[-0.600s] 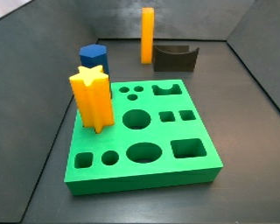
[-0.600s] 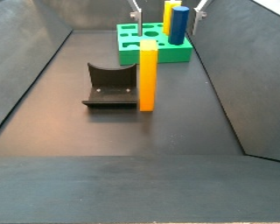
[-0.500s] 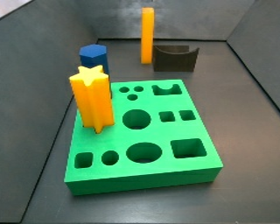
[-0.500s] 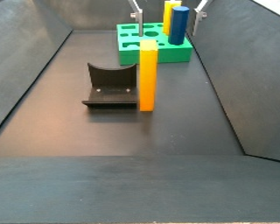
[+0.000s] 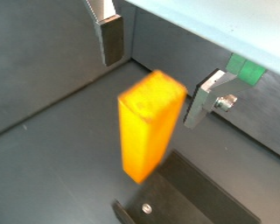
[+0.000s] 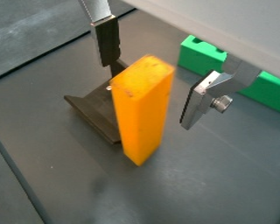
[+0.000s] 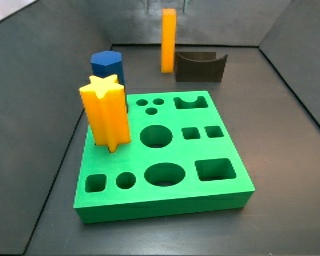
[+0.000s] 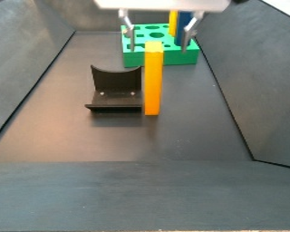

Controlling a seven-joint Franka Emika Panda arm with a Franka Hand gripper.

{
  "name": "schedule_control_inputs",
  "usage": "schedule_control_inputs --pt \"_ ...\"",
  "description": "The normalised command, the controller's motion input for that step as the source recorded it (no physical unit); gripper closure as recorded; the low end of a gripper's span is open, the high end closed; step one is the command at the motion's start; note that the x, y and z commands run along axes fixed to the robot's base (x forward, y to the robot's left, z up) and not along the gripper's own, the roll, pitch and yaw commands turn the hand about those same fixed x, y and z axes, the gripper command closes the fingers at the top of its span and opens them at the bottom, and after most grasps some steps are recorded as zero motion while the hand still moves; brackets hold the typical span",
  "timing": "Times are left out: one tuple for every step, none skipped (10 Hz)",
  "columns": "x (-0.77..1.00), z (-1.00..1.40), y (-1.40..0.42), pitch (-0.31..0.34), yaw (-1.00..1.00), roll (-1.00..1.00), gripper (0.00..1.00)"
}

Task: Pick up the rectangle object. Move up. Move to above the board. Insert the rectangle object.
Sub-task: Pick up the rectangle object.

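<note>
The rectangle object (image 8: 152, 77) is a tall orange bar standing upright on the dark floor beside the fixture (image 8: 111, 88). It also shows in a side view (image 7: 168, 40) and in both wrist views (image 5: 149, 131) (image 6: 143, 114). My gripper (image 8: 159, 32) is open and empty, hanging just above the bar's top. In both wrist views the gripper (image 5: 153, 93) (image 6: 150, 93) has one silver finger on each side of the bar's top, with clear gaps. The green board (image 7: 163, 150) with cut-out holes lies apart from the bar.
A yellow-orange star post (image 7: 105, 112) stands in the board near its edge. A blue piece (image 7: 107, 66) stands behind it. The fixture (image 7: 200, 66) stands close beside the bar. Grey walls enclose the floor on all sides.
My gripper has come down and over toward the bar and now shows large at the top of a side view. The bar and the other pieces have not moved.
</note>
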Motion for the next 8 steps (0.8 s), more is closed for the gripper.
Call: schedule_control_inputs --pt "0.03 -0.84 0.00 -0.124 0.02 0.09 0.00" --pt "-0.12 -0.11 0.00 -0.153 0.00 0.03 0.00" --pt "0.04 0.00 0.00 0.043 0.00 0.00 0.00" --pt "0.00 0.00 0.00 0.000 0.00 0.00 0.00" --pt "0.00 0.00 0.00 0.000 0.00 0.00 1.00" --pt "0.00 0.00 0.00 0.000 0.00 0.00 1.00" --pt "0.00 0.00 0.00 0.000 0.00 0.00 1.00" --pt "0.00 0.00 0.00 0.000 0.00 0.00 1.00"
